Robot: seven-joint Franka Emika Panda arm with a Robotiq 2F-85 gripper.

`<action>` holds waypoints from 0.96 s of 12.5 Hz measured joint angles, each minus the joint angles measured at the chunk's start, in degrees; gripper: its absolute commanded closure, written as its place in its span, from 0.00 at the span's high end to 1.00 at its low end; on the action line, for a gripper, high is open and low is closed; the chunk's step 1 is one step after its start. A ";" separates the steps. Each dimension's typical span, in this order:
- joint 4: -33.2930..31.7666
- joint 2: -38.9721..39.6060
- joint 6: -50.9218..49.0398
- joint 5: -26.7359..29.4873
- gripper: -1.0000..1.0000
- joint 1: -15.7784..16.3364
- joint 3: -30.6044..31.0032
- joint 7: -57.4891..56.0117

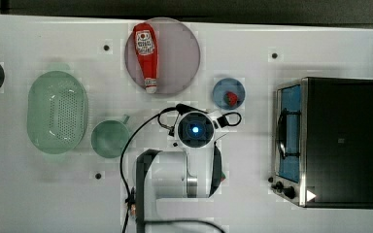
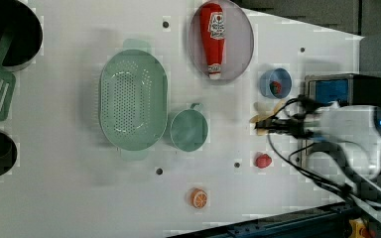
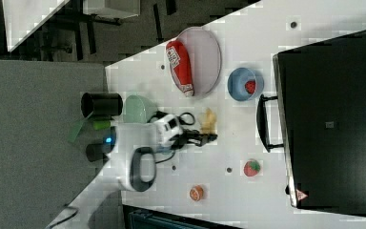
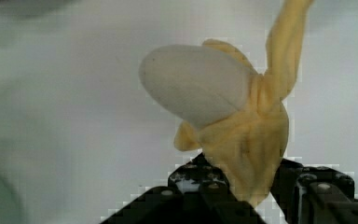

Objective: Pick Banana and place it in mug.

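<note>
The banana (image 4: 223, 102) is a pale toy fruit, half peeled, with yellow peel flaps. My gripper (image 4: 247, 179) is shut on its peel base, one black finger on each side. In the left view the banana (image 2: 265, 115) lies just below the blue bowl, and the gripper (image 2: 265, 126) reaches it from the left view's right. The right view has the banana (image 3: 208, 120) at the gripper (image 3: 208, 138) tips. It is off the table. The pale-green mug (image 1: 110, 138) (image 2: 189, 130) stands empty and upright beside the colander, well apart from the banana. In the top view, the arm (image 1: 194, 130) covers the banana.
A green perforated colander (image 1: 57, 111) sits beyond the mug. A ketchup bottle (image 1: 145, 53) lies on a round plate (image 1: 177, 53). A blue bowl (image 1: 222, 91) holds a strawberry. The toaster oven (image 1: 328, 141) stands on the top view's right. A loose strawberry (image 2: 263, 160) and orange slice (image 2: 199, 198) lie nearby.
</note>
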 measured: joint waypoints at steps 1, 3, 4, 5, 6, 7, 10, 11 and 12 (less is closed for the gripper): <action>1.01 -4.26 -2.80 0.01 0.32 -0.07 0.46 -0.31; 8.62 -11.88 -20.14 0.19 0.32 -0.20 1.02 -0.38; 12.65 -13.67 -23.81 1.59 0.32 -0.04 1.07 -0.38; 16.00 -15.44 -26.97 2.24 0.32 0.14 1.10 -0.38; 17.12 -18.38 -29.84 2.01 0.32 -0.09 1.64 0.27; 17.23 -21.77 -33.50 2.68 0.32 -0.84 3.17 2.38; 18.13 -25.77 -35.64 6.33 0.32 -1.05 11.87 12.65; 19.70 -23.28 -35.17 6.31 0.32 0.08 15.82 18.21; 19.81 -19.80 -33.99 6.30 0.32 1.65 20.91 24.32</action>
